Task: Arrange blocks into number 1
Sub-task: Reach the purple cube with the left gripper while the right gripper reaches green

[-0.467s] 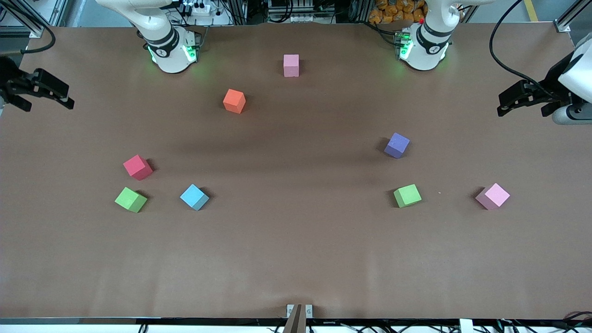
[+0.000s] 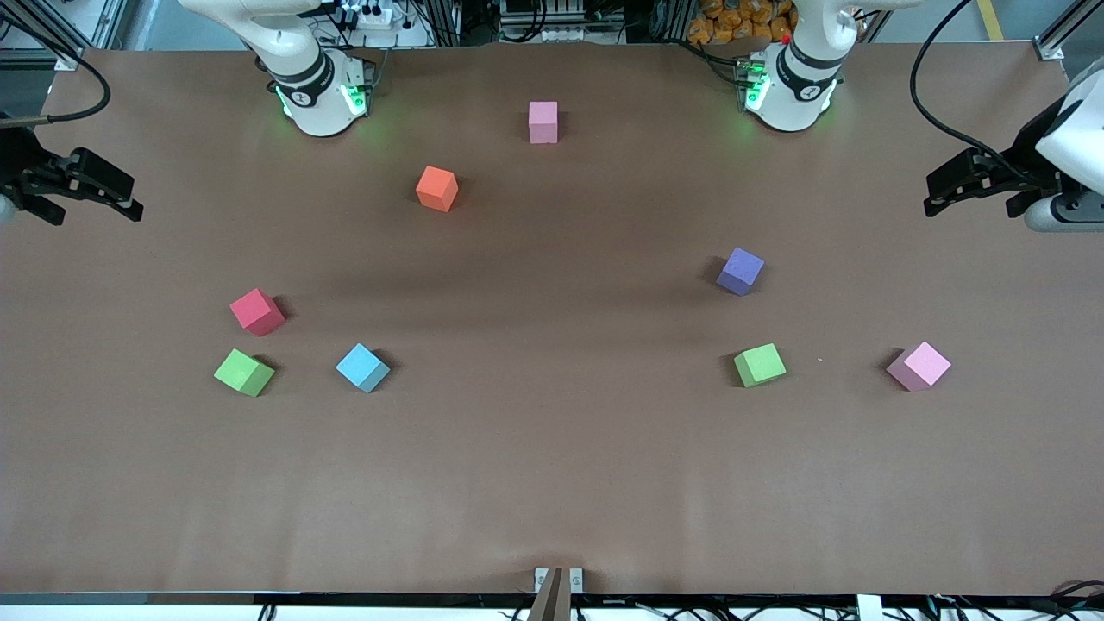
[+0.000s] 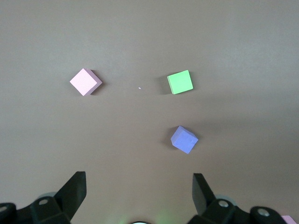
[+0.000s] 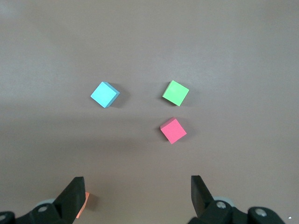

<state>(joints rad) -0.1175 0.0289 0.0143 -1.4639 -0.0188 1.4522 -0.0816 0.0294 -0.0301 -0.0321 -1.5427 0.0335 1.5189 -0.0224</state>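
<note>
Just brown table (image 2: 552, 483), blocks (image 2: 740, 271) scattered.

Open right tool (image 4: 135, 198) over blue block (image 4: 104, 94), green block (image 4: 175, 93), red block (image 4: 173, 130).

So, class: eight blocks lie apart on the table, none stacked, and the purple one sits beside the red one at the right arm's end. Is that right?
Not quite. The purple block sits toward the left arm's end, near a green block, while the red block lies toward the right arm's end. The front view shows this; the rest stands.

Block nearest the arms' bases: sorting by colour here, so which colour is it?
Pink; the front view shows it best.
</note>
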